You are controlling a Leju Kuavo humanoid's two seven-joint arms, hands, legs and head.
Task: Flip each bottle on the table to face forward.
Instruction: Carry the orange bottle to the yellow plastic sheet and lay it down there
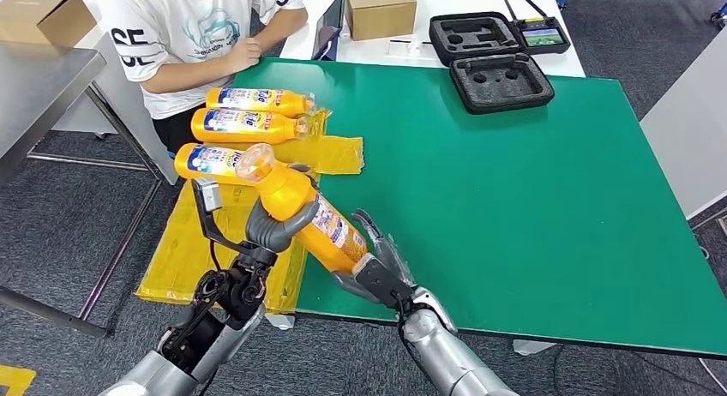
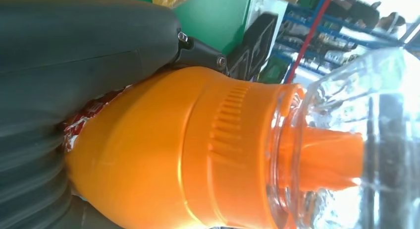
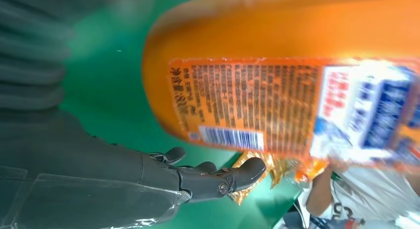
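Observation:
My left hand (image 1: 273, 227) grips an orange bottle (image 1: 330, 229) just below its clear cap (image 1: 255, 163) and holds it tilted above the near left edge of the green table (image 1: 531, 207). The left wrist view shows the orange shoulder of the bottle (image 2: 173, 154) against the left hand (image 2: 74, 50). My right hand (image 1: 383, 267) lies under the bottle's base with fingers spread. In the right wrist view the bottle (image 3: 277, 65) shows its barcode label above the right hand's straight fingers (image 3: 237, 174). Three more orange bottles (image 1: 244, 124) lie side by side at the table's left.
A person in a white T-shirt (image 1: 189, 27) sits at the far left corner. Yellow plastic bags (image 1: 330, 153) lie under the bottles and hang off the left edge. A black foam case (image 1: 501, 81) and a cardboard box (image 1: 379, 9) stand at the back.

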